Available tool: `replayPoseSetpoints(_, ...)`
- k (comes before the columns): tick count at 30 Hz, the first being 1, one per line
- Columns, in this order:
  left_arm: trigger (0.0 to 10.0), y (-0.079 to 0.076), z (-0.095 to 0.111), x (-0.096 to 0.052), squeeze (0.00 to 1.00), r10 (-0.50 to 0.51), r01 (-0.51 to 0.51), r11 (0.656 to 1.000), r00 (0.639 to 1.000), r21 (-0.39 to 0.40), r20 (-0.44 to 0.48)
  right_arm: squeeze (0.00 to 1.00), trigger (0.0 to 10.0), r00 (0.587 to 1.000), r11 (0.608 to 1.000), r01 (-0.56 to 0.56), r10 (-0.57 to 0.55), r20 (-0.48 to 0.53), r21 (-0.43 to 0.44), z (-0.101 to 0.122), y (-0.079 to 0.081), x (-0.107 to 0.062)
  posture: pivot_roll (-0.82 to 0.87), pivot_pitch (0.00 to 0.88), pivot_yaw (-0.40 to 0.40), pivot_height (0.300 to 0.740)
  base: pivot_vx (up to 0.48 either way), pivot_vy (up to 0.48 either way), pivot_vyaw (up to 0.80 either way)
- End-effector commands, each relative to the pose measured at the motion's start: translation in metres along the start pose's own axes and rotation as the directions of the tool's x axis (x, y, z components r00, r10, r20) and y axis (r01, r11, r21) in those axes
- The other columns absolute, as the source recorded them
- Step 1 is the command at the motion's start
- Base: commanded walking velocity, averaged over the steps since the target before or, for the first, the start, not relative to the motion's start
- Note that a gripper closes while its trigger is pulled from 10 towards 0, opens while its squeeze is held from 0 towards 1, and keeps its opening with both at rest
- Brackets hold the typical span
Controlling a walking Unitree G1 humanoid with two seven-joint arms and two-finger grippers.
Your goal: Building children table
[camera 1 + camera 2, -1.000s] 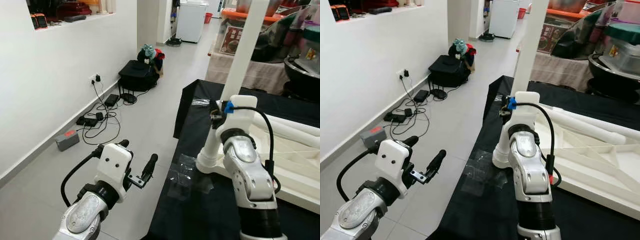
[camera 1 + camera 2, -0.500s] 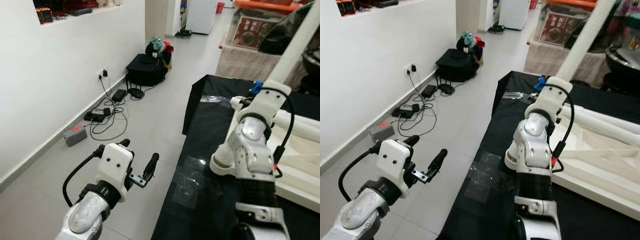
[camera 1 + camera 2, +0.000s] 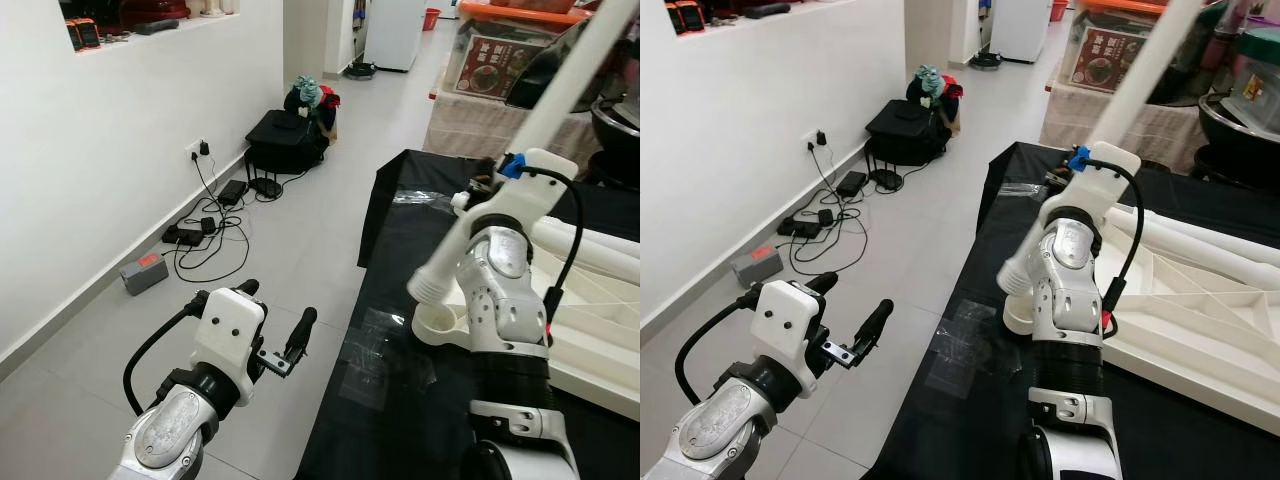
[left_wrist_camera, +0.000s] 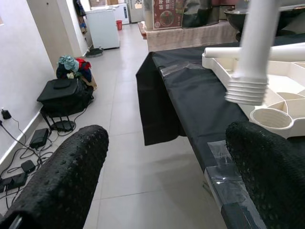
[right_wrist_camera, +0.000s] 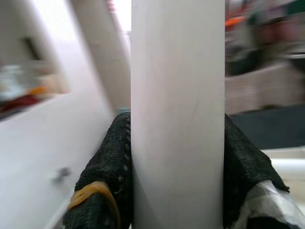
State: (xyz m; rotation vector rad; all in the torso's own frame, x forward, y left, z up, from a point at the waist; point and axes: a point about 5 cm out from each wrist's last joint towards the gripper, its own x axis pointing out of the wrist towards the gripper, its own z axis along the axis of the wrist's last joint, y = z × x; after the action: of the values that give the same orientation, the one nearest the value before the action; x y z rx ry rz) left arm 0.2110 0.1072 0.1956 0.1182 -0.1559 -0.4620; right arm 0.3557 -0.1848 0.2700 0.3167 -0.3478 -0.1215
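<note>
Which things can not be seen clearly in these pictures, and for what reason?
- Top end of the white table leg: cut off by the upper edge of both eye views.
- Right gripper background: blurred in the right wrist view.
- White tabletop: runs past the right edge.
- Items on the wall shelf: too small to identify.

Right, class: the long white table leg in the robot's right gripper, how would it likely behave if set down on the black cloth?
The table leg looks stiff: it stays straight, held by the right gripper. It is round, so laid flat it would probably roll. Its ribbed end is narrow, so upright it would likely tip.
</note>
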Motion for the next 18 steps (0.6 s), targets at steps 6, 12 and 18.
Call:
replayPoseSetpoints(6,10.0,0.002,-0.001,0.001,0.00,0.005,-0.005,1.000,1.000,0.006,-0.005,0.00,0.0,0.945,0.937,-0.321,0.327,-0.020,0.140,0.013,0.003,0.003,0.07,0.109,-0.088,0.740,0.000,0.000,0.00)
replayPoseSetpoints(12,10.0,0.011,-0.007,0.005,0.00,0.070,-0.066,0.995,0.996,0.074,-0.052,0.00,0.0,0.857,0.845,-0.512,0.516,0.021,0.152,0.022,0.013,0.004,0.07,0.108,-0.089,0.740,0.000,0.000,0.00)
replayPoseSetpoints(18,10.0,0.049,-0.003,0.013,0.00,0.286,-0.278,0.955,0.956,0.105,-0.068,0.00,0.0,0.820,0.780,-0.569,0.560,0.115,0.261,0.032,0.039,-0.002,0.08,0.105,-0.085,0.740,0.000,0.000,0.00)
